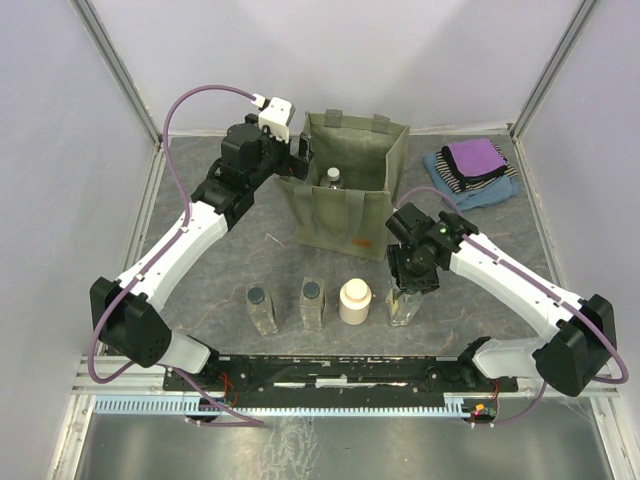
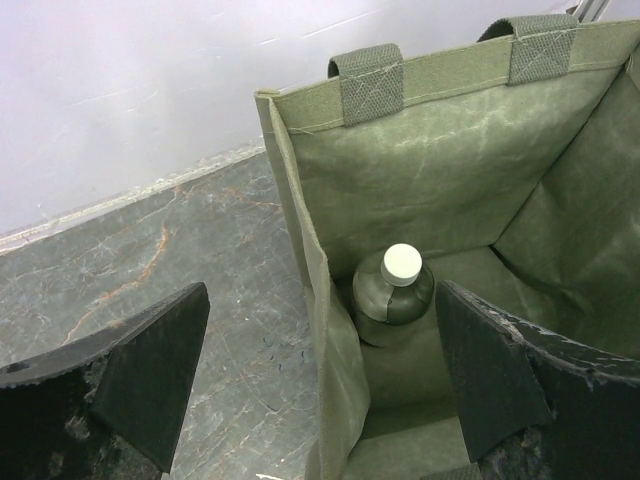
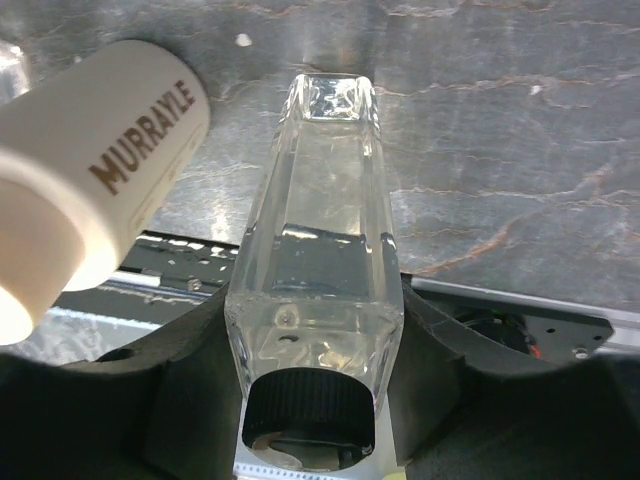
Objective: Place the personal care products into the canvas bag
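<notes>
The bag (image 1: 345, 190) stands open toward the far edge of the table (image 1: 215, 265), with one round bottle (image 2: 393, 295) upright inside by its left wall. The left gripper (image 1: 298, 160), fingers spread, straddles that wall. At the near edge the right gripper (image 1: 408, 287) is clenched on a clear bottle (image 3: 318, 250), seemingly part filled, with the jar (image 1: 354, 301) just beside it. Lift straight up to spare the jar, clear the rim, then lower.

The left gripper (image 2: 320, 330) holds its two black fingers (image 2: 140, 380) spread wide (one on either side of the left wall) over the olive-green boxy canvas bag (image 2: 440, 150). Just ahead of the fingers, in the bag's left side, stands a round greenish-clear bottle with a white cap (image 2: 392, 300). The finger outside the bag hangs above the grey marbled tabletop (image 2: 150, 250).
</notes>
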Robot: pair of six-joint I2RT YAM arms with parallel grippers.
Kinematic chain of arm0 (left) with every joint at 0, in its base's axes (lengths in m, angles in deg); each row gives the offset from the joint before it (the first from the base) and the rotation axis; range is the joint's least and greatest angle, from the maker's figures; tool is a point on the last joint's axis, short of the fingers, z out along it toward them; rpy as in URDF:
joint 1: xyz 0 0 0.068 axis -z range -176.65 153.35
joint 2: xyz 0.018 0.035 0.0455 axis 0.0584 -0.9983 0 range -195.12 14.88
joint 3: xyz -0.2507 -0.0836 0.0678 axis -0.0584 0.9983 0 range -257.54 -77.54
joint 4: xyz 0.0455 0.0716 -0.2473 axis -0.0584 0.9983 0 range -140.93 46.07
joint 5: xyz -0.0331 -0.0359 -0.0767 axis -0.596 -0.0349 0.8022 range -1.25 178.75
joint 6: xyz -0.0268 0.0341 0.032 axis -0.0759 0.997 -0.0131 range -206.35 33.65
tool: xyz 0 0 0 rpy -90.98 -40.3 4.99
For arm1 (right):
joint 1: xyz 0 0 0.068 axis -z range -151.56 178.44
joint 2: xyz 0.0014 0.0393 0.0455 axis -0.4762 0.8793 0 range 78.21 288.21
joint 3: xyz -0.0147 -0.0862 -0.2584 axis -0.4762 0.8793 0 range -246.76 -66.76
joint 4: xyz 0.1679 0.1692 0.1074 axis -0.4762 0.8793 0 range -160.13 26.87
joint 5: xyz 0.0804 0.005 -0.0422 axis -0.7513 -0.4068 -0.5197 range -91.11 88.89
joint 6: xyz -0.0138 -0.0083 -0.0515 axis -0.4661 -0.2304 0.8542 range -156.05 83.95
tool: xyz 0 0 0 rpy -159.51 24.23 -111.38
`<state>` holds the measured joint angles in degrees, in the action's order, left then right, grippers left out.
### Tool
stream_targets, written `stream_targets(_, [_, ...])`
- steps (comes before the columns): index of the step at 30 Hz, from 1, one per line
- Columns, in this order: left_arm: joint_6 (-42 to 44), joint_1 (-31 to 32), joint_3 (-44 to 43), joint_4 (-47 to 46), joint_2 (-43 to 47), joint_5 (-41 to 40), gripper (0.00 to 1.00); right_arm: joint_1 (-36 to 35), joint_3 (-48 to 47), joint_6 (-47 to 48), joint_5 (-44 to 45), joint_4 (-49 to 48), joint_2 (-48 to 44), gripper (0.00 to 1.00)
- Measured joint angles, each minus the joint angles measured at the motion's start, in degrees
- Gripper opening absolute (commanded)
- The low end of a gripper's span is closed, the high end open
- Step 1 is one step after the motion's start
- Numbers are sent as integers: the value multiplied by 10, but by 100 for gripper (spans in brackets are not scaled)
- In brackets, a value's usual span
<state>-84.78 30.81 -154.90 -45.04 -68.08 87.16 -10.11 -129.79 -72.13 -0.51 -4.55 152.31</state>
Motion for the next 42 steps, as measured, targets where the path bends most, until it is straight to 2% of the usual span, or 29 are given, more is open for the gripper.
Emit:
stream_targets(6, [0, 0, 0, 0, 0, 0, 100, -1, -46, 25, 66, 57, 0, 0])
stream_targets(11, [0, 0, -12, 21, 0, -4, 100, 0, -231, 65, 139, 120, 27, 0])
stream_targets(14, [0, 0, -24, 28, 1, -11, 100, 1, -346, 86, 214, 143, 63, 0])
stream_targets(19, [0, 0, -29, 45, 3, -14, 100, 55, -441, 136, 277, 177, 125, 0])
stream_targets(23, [0, 0, -29, 56, 3, -14, 99, 92, -565, 196, 301, 202, 198, 0])
stream_targets(30, [1, 0, -29, 59, -12, -19, 100, 90, -763, 319, 272, 122, 261, 0])
stream_targets(35, [10, 0, -31, 58, -46, -28, 100, 89, -797, 373, 227, 39, 261, 0])
stream_targets(36, [11, 0, -32, 59, -54, -28, 93, 89, -797, 379, 216, 26, 261, 0])
stream_targets(38, [15, 0, -37, 60, -71, -28, 54, 89, -791, 389, 185, -1, 261, 0])
stream_targets(40, [17, 0, -46, 63, -84, -28, 23, 89, -782, 394, 160, -20, 261, 0])
stream_targets(42, [27, 0, -57, 65, -95, -28, 4, 89, -771, 394, 130, -32, 261, 0])
